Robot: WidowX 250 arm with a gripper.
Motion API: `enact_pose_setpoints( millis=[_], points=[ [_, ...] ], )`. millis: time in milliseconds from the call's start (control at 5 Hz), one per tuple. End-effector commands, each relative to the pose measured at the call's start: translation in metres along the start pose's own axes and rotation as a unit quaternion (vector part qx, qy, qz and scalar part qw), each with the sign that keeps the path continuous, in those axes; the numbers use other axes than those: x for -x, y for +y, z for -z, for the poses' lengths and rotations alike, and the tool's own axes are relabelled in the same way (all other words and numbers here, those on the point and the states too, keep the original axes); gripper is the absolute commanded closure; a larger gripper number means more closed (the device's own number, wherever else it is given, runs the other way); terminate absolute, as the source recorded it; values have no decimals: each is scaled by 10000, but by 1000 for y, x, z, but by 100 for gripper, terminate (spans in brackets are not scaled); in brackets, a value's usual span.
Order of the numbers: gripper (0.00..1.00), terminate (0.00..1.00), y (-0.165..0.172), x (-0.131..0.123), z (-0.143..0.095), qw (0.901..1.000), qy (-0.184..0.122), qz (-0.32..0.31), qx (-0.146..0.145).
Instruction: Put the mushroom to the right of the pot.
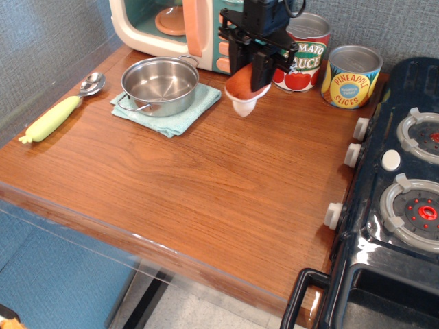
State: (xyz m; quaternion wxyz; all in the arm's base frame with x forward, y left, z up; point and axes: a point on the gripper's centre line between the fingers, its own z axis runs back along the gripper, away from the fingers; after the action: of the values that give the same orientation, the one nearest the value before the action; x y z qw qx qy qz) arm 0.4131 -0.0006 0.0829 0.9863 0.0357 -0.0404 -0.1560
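Gripper: the black gripper (pixel 251 75) is seen above the back of the table, its fingers closed around the mushroom.
Mushroom: the mushroom (pixel 243 92) is held in the gripper, tilted, with the reddish-brown cap up against the fingers and the white stem pointing down toward the wood. Whether the stem touches the table cannot be told.
Mushroom's place: it is found to the right of the pot and just beyond the right corner of the cloth, in front of the toy microwave and left of the tomato sauce can.
Pot: the shiny steel pot (pixel 160 85) is set upright on the cloth, empty, with one thin loop handle seen at its front left.
Cloth: a light blue-green cloth (pixel 184 116) is spread flat under the pot.
Table: the wooden table (pixel 226 185) is bare across its middle and front.
Spoon: a spoon (pixel 60 111) with a yellow-green handle is laid at the left edge, well apart from the pot.
Toy microwave: a cream and teal toy microwave (pixel 185 27) is placed at the back, partly hidden by the arm.
Cans: a tomato sauce can (pixel 306 51) and a pineapple can (pixel 350 77) are stood side by side at the back right.
Stove: a dark toy stove (pixel 398 199) is placed against the table's right edge.
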Motion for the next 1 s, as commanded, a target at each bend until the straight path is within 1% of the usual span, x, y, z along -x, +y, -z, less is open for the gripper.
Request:
enact_pose_setpoints(
  millis=[0,200,600,800],
  points=[
    [100,0,24,-3,-18,9993,-272,-161,-219],
    [0,0,23,1,-22,9992,-313,-196,-174],
    [0,0,15,7,-35,9989,-378,-219,-173],
    [0,0,13,9,-42,9988,-442,-211,-69]
  ],
)
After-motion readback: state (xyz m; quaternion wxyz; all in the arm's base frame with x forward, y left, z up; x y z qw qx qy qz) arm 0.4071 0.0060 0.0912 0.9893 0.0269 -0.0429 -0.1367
